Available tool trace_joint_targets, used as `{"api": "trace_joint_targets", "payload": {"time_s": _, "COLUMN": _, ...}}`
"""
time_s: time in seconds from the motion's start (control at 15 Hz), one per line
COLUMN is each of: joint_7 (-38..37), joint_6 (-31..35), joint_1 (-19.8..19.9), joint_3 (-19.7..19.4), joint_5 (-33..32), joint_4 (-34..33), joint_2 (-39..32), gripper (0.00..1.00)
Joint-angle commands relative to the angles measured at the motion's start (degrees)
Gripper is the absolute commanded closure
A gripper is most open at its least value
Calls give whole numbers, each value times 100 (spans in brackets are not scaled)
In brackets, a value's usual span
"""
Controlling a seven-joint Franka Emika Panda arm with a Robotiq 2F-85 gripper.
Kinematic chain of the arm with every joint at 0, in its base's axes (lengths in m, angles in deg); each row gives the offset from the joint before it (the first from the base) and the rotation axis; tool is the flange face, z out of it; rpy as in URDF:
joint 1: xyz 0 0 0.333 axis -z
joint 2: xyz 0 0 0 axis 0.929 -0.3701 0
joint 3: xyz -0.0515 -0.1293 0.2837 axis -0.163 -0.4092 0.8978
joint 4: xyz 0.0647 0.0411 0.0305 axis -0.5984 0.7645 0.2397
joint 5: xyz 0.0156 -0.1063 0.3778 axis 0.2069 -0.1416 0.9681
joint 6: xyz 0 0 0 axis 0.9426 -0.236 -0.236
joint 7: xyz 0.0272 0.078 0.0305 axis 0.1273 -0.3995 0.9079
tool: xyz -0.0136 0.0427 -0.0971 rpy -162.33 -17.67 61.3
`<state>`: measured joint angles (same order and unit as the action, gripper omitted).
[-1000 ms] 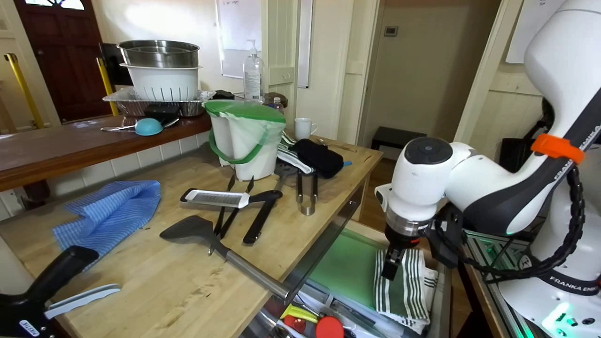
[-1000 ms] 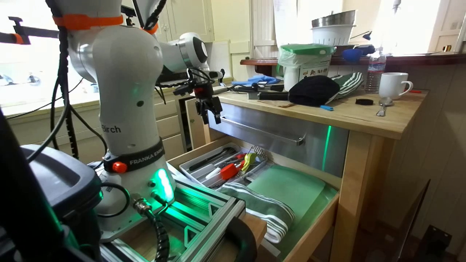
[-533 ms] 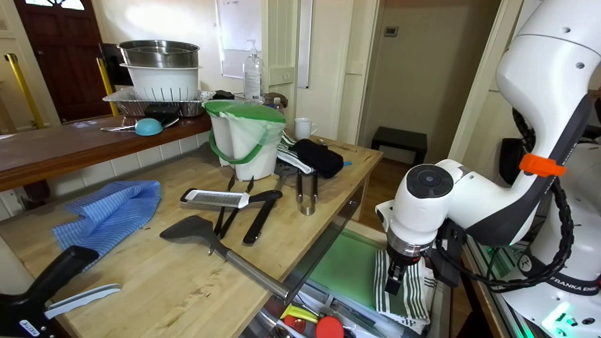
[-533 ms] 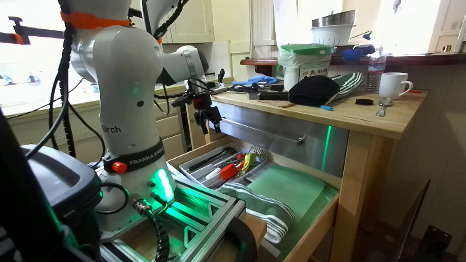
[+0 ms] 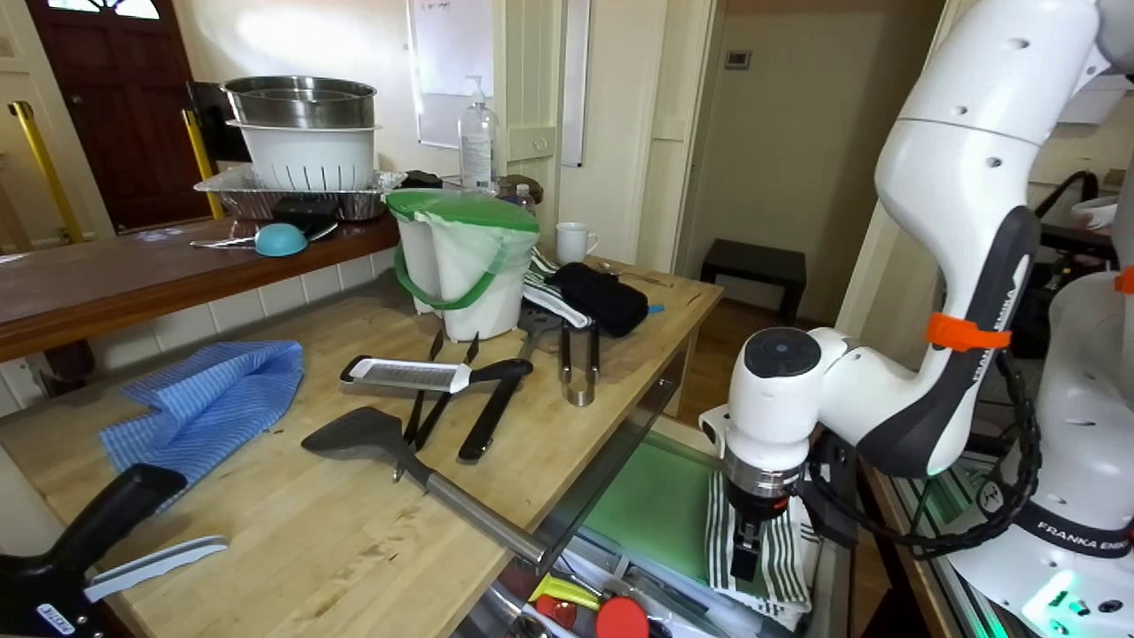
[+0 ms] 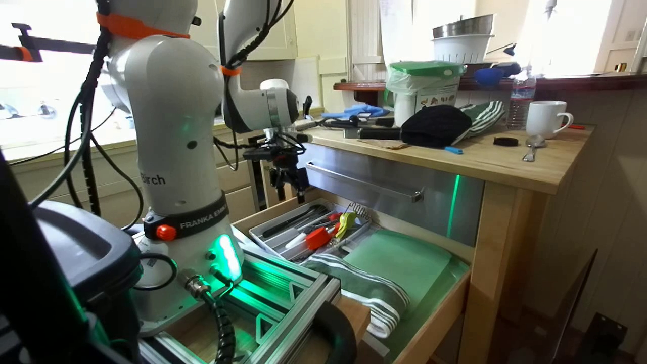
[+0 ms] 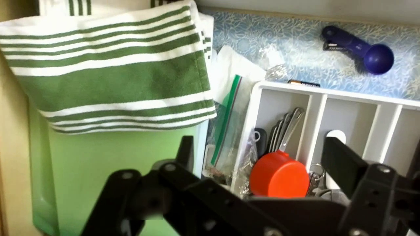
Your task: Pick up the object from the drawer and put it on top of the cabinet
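Note:
The drawer (image 6: pixel 438 319) is pulled out below the cabinet's light wood top (image 5: pixel 292 505). It holds a green-and-white striped cloth (image 7: pixel 124 82), also visible in both exterior views (image 5: pixel 775 554) (image 6: pixel 371 285), lying on a green lining (image 6: pixel 399 258). A red measuring cup (image 7: pixel 280 177) with metal handles lies in a divided tray (image 7: pixel 316 121); it also shows in an exterior view (image 6: pixel 318 238). My gripper (image 7: pixel 259 144) is open and empty, pointing down. In an exterior view the gripper (image 6: pixel 291 196) hangs above the drawer's tray end. In the wrist view the red cup appears between its fingers.
A white bucket with green lid (image 5: pixel 469 257), grater (image 5: pixel 407 375), spatula (image 5: pixel 363 434), blue cloth (image 5: pixel 213 399) and black mitt (image 6: pixel 435 126) are on the cabinet top. A steel front with handle (image 6: pixel 364 183) stands behind the drawer. A blue scoop (image 7: pixel 377 59) lies beside the tray.
My gripper has moved down towards the drawer, with the arm shifting and its elbow changing pose. The gripper stays open. The cloth, red cup and things on the cabinet have not moved.

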<state>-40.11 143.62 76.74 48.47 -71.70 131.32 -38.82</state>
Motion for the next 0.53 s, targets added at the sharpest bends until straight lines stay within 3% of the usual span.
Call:
{"api": "trace_joint_targets", "payload": {"time_s": 0.0, "joint_7": 918, "joint_6": 590, "joint_1": 511, "joint_3": 45, "joint_5": 318, "joint_4": -284, "joint_2": -1099, "gripper": 0}}
{"api": "trace_joint_targets", "payload": {"time_s": 0.47, "joint_7": 764, "joint_6": 428, "joint_1": 472, "joint_3": -31, "joint_5": 185, "joint_4": -252, "joint_2": -1046, "gripper": 0}}
